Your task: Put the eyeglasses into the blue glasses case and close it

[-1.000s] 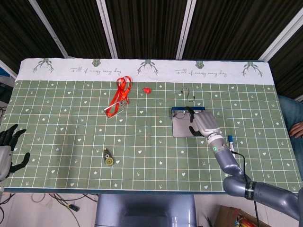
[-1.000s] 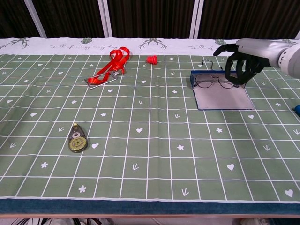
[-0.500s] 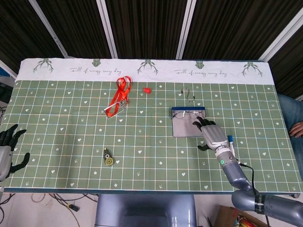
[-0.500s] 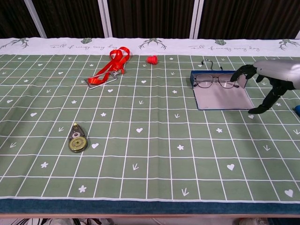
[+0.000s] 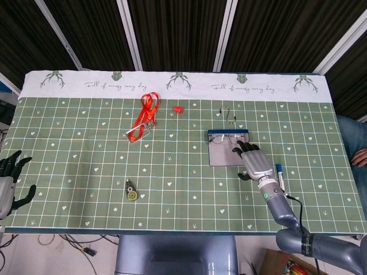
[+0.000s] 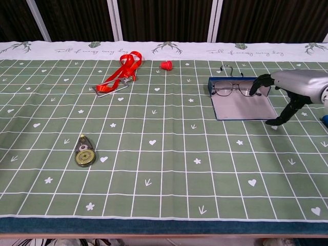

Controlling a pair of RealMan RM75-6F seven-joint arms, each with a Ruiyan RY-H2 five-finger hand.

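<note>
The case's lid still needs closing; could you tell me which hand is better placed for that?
The right hand: it sits at the open case's right edge, fingers spread, holding nothing. The left hand is at the table's far left edge.

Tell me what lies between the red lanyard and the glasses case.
Only a small red cap, nearer the lanyard; otherwise bare cloth up to the case, clearest in the chest view.

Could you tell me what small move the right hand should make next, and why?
Probably slide the right hand under the right edge of the open flap of the blue glasses case and start folding it over. The eyeglasses already lie in the case's far part, the flap lies flat on the table toward the robot, and the hand, holding nothing, sits at the case's right edge.
</note>
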